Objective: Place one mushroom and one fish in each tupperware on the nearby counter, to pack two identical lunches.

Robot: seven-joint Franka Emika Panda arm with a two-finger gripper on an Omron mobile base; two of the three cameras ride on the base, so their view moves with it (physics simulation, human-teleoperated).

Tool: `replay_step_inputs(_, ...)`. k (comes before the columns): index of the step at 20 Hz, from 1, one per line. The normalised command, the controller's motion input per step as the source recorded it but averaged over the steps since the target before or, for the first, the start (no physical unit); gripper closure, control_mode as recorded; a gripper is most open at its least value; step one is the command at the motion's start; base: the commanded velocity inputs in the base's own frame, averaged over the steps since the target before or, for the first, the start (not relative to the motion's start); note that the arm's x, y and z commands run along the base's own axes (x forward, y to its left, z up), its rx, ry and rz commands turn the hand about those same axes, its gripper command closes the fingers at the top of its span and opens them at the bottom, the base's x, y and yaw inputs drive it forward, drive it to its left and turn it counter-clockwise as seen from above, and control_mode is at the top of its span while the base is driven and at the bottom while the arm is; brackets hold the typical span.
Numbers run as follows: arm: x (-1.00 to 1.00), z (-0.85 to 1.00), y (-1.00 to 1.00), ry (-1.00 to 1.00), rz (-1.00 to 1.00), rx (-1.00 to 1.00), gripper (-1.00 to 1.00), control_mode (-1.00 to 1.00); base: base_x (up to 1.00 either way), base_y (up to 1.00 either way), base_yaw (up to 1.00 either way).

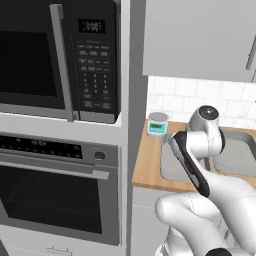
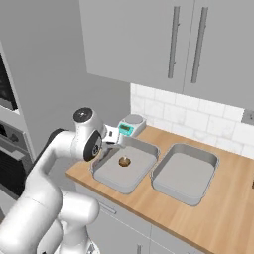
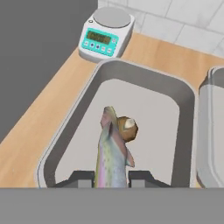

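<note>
My gripper [image 3: 111, 178] is shut on a rainbow-coloured fish [image 3: 111, 153], which hangs tail-first above the left tupperware [image 3: 144, 72]. A brown mushroom [image 3: 127, 129] lies on that tray's floor, just beyond the fish. In the right base view the gripper [image 2: 118, 144] hovers over the near-left part of the same tupperware [image 2: 130, 184], where the mushroom [image 2: 124, 161] sits mid-tray. The second tupperware [image 2: 186, 173] stands right beside it and holds nothing. Both rest on the wooden counter [image 2: 218, 213].
A small round scale with a teal display [image 3: 105, 33] stands at the counter's back left corner, against the tiled wall. A grey tall cabinet with microwave [image 1: 60, 60] and oven [image 1: 55, 195] borders the counter on the left. Wall cabinets [image 2: 173, 44] hang above.
</note>
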Motion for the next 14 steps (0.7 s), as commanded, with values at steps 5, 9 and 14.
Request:
replay_step_inputs(5,0.61,-0.29,-0.24,0.01,0.00,0.00,1.00,-1.00,0.00,0.00,0.00)
replay_step_inputs(9,0.14,-0.58,-0.07,0.09,0.00,0.00,1.00,-1.00,0.00,0.00,0.00)
replay_step_inputs(14,0.02,-0.50,0.00,0.06,0.00,0.00,1.00,-1.00,0.00,0.00,0.00)
